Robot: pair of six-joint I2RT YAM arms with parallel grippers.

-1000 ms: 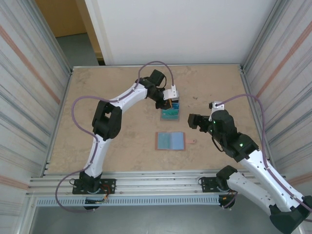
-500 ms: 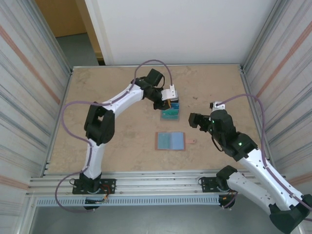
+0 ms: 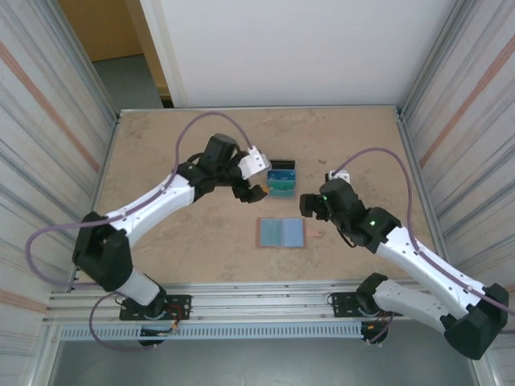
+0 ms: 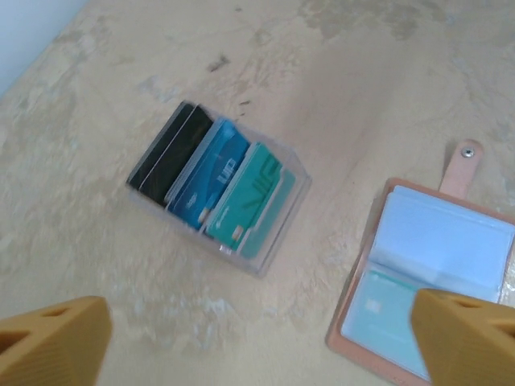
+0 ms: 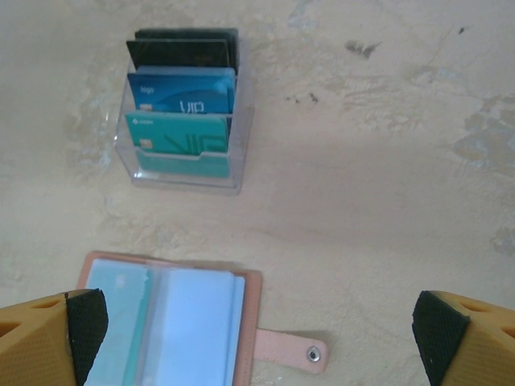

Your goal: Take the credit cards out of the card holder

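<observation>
The pinkish-brown card holder (image 3: 281, 232) lies open and flat on the table, its snap tab (image 5: 302, 351) pointing right. Its light-blue panels (image 5: 197, 322) face up, and a teal card (image 4: 386, 318) shows in one pocket. A blue credit card (image 5: 185, 95) and a teal credit card (image 5: 179, 137) stand in the clear stand (image 3: 281, 178). My left gripper (image 3: 259, 177) hovers open just left of the stand, nothing between its fingers (image 4: 52, 338). My right gripper (image 3: 308, 205) hovers open to the right of the holder, above the tab, also empty.
The clear stand (image 4: 221, 189) has black cards at the back. Corrugated metal walls (image 3: 48, 121) close in both sides of the beige table (image 3: 177, 241), with a metal rail (image 3: 241, 301) along the near edge.
My left arm has swung back to the left and up, away from over the stand, which is now uncovered. My right gripper has moved left and forward, nearer the holder.
</observation>
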